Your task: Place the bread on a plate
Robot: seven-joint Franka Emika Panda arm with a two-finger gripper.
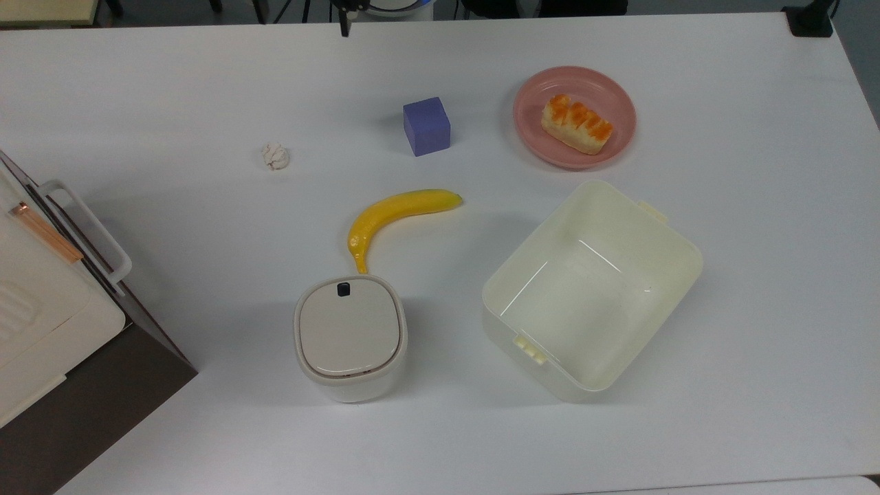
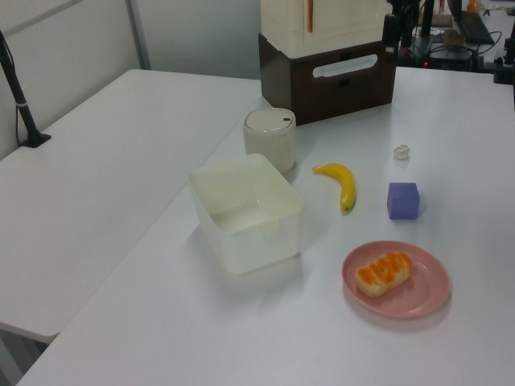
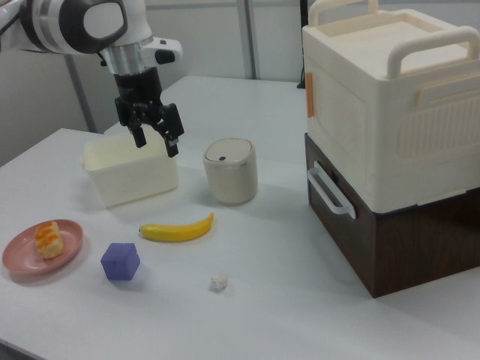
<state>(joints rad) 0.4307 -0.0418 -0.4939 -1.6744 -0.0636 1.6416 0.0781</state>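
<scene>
One small loaf, the bread (image 1: 576, 124), is already lying inside the pink plate (image 1: 533, 134) in the upper right of the top view, its ridged orange-brown top facing up and its long axis running diagonally from upper left to lower right across the dish. In the right view the same pair is sitting at the lower left of the frame, bread (image 3: 48, 239) resting on the plate (image 3: 22, 262), while the gripper (image 3: 155, 141) is hanging in the upper left, raised well above the table with its two fingers spread apart and holding nothing. From the gripper, then, the loaf is lying down and toward the right view's left, well apart, with the purple cube (image 3: 120, 261) and the banana (image 3: 176, 229) sitting to the right of the loaf and the cream tub (image 3: 132, 177) just behind the fingers. In the left view the bread (image 2: 384, 273) is lying on the plate (image 2: 426, 297) at the lower right of the frame, near the purple cube. Judging by how things are lying, the placing appears done, and any coming move is probably only a matter of the arm staying clear of the plate rather than reaching toward it.
</scene>
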